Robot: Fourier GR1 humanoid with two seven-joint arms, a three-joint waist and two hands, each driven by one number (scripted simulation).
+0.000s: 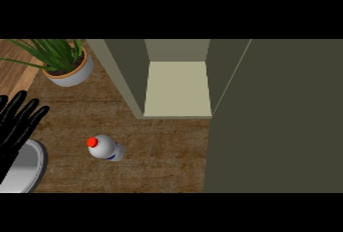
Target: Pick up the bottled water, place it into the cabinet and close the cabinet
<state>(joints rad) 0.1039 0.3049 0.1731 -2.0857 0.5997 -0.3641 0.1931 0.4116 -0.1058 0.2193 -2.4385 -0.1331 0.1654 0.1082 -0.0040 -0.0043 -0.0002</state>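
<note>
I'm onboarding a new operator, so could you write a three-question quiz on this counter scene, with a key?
1. True or false: the bottled water is already inside the cabinet.
2. Multiple choice: what colour is the bottle's cap? A) blue B) red C) green
3. Short answer: which hand is in view, and where?

Key
1. False. It stands on the wooden counter, in front of the open cabinet and to its left.
2. B, red.
3. The left hand, open with fingers up at the view's left edge. The right hand does not show. A potted plant sits at the upper left.
</note>
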